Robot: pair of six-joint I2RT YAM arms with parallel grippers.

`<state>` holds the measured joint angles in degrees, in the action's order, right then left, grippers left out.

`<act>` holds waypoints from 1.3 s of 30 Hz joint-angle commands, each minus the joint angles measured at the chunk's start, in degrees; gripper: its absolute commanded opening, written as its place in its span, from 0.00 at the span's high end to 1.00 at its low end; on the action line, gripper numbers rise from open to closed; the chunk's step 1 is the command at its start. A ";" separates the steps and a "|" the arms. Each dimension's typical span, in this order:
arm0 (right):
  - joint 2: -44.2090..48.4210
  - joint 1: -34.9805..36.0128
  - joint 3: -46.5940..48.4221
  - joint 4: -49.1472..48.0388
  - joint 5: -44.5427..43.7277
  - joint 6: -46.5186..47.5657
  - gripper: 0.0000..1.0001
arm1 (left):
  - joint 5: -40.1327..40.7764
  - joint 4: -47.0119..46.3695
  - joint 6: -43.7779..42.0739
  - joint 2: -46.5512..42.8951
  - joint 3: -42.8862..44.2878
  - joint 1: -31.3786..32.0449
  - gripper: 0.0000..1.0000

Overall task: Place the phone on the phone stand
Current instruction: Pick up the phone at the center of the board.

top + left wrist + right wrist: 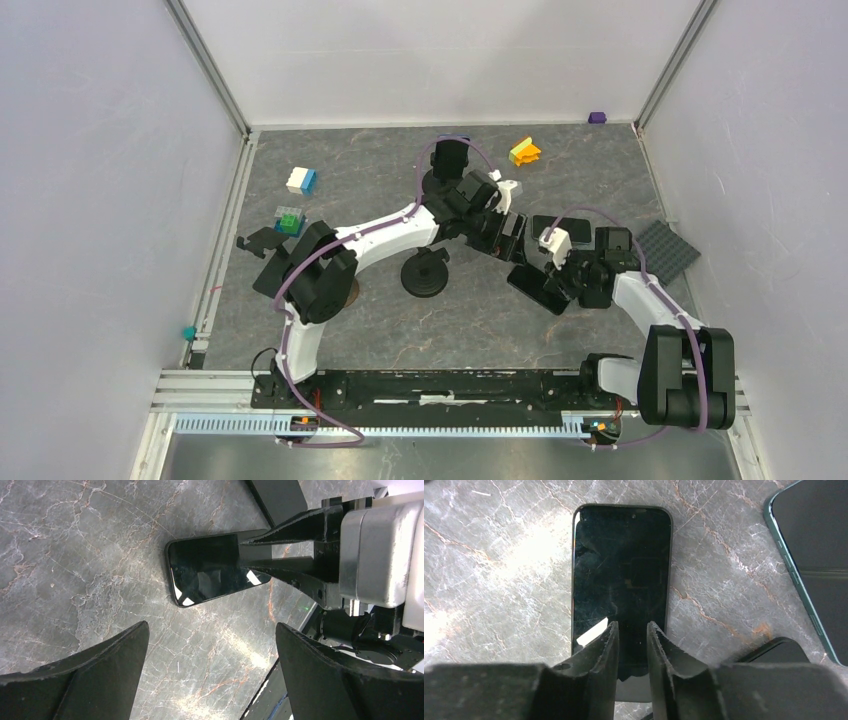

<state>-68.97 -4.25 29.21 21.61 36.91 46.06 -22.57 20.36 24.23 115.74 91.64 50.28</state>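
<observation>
The left arm [380, 235] rises from its base at the near edge and folds at a raised elbow. Its white forearm runs out and to the right over the table [480, 330], with the wrist bent so that the left gripper [212, 680] looks down at the surface. Its fingers stand wide apart, hold nothing and hang clear of the table.

The phone [621, 575] lies ahead of those fingers, roughly in line with the gap between them, flat and screen-up on the table. A round-based black stand [425, 275] sits on the near side of that forearm, behind the gripper and apart from the phone.

The right arm [650, 300] stands up from its base on the right, then reaches forward and to the left, low over the table. The right gripper [631, 625] points along the phone's length, and its fingers stand almost together with only a slim gap. The tips are over the near end of the screen, and the rest of the phone stretches straight away from them. The dark glass shows through the gap, so nothing is pinched there; I cannot tell whether the tips press on the screen.

To this gripper's right, a second dark slab with a green rim [819, 545] lies flat, apart from the phone.
</observation>
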 commanded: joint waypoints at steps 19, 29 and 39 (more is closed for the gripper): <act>1.17 7.92 -1.26 -2.14 -8.82 -2.18 0.02 | 2.07 -2.68 0.29 -0.02 -1.46 -0.27 0.00; -6.41 8.66 -0.16 -2.93 -12.36 -1.95 0.06 | 3.03 -3.38 0.42 -0.69 -3.20 -1.28 0.00; -2.59 8.76 -1.79 -5.09 -14.89 -1.97 0.49 | 4.15 -3.84 2.12 -0.22 -4.45 -2.64 0.00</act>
<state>-73.03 4.43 29.45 17.56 29.17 42.24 -19.18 18.87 24.32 115.87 87.57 48.34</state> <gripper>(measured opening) 0.731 0.992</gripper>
